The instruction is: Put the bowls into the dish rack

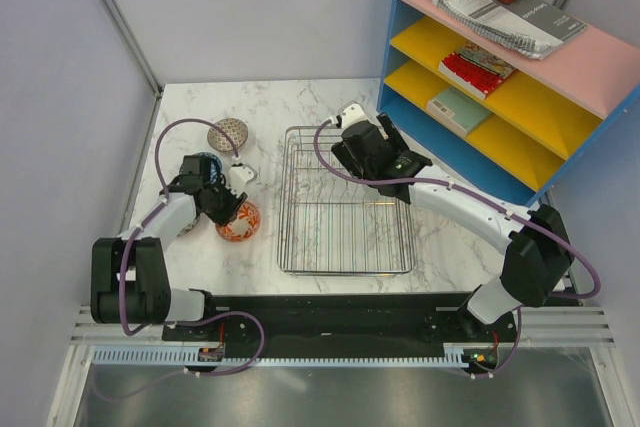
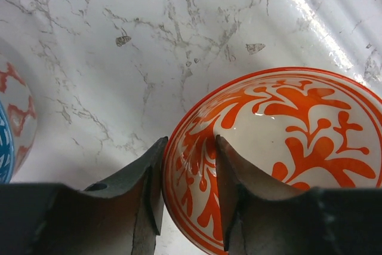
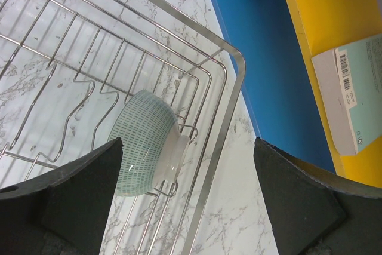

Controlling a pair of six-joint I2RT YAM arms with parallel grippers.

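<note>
Fingers of the left gripper are closing on the orange-patterned bowl at the rim, one inside, one outside. Bowl sits just left of the dish rack, so a rightward carry looks next; right gripper hangs wide open there.

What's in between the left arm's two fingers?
The rim of the orange bowl: one of the left fingers sits outside it, one inside. The left wrist view shows it.
</note>
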